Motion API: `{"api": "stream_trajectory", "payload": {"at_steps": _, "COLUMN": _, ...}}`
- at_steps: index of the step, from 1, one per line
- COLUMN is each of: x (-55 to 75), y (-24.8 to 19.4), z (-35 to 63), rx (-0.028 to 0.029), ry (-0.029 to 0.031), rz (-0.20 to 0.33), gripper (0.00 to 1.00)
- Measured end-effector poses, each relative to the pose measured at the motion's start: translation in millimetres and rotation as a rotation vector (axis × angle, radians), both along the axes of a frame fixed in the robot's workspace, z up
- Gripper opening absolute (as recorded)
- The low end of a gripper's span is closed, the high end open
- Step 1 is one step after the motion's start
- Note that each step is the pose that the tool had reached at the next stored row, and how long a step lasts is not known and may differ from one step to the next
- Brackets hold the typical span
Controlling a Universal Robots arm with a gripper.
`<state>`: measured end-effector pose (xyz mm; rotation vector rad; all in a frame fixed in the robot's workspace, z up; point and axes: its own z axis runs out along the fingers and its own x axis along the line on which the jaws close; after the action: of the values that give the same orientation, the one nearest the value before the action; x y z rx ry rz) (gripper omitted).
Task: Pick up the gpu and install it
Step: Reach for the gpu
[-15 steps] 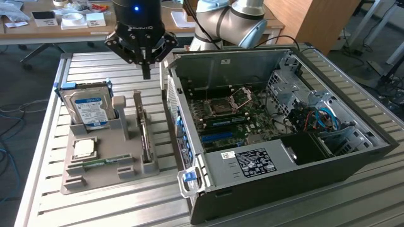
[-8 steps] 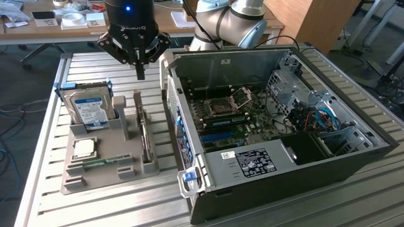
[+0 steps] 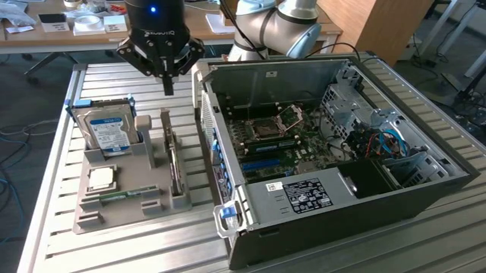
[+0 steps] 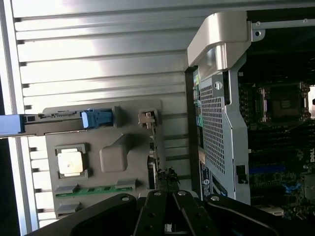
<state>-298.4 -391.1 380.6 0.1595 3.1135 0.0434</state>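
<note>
Gpu (image 3: 174,166) stands on edge in grey holder (image 3: 125,196), in slot nearest open case (image 3: 304,196), left of centre in exterior frame. Long axis runs up-down frame, roughly along case side. Jaws fully closed, holding nothing, hang over surface (image 3: 152,244) just up-frame of gpu's far end, not touching.

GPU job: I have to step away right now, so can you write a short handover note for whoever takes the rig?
The tool is shut and holds nothing. It hangs above the grey holder, roughly in line with the gpu.
The gpu stands on edge in the holder, beside the open computer case.
Done: nothing is grasped yet.
Left: both the pick-up and the install.
</note>
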Motion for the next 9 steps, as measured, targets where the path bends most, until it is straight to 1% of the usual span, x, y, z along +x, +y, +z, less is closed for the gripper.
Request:
{"api": "stream_trajectory", "payload": {"at_steps": 3, "x": -3.2, "y": 1.0, "z": 0.0, "rx": 0.0, "ry": 0.0, "rz": 0.0, "gripper": 0.11}}
{"api": "stream_trajectory", "payload": {"at_steps": 6, "x": -3.7, "y": 0.9, "z": 0.0, "rx": 0.0001, "ry": 0.0, "rz": 0.0, "gripper": 0.11}}
{"api": "stream_trajectory", "payload": {"at_steps": 7, "x": -3.8, "y": 0.1, "z": 0.0, "rx": 0.0, "ry": 0.0001, "rz": 0.0, "gripper": 0.11}}
{"api": "stream_trajectory", "payload": {"at_steps": 9, "x": -3.8, "y": -2.9, "z": 0.0, "rx": -0.0001, "ry": 0.0002, "rz": -0.001, "gripper": 0.11}}
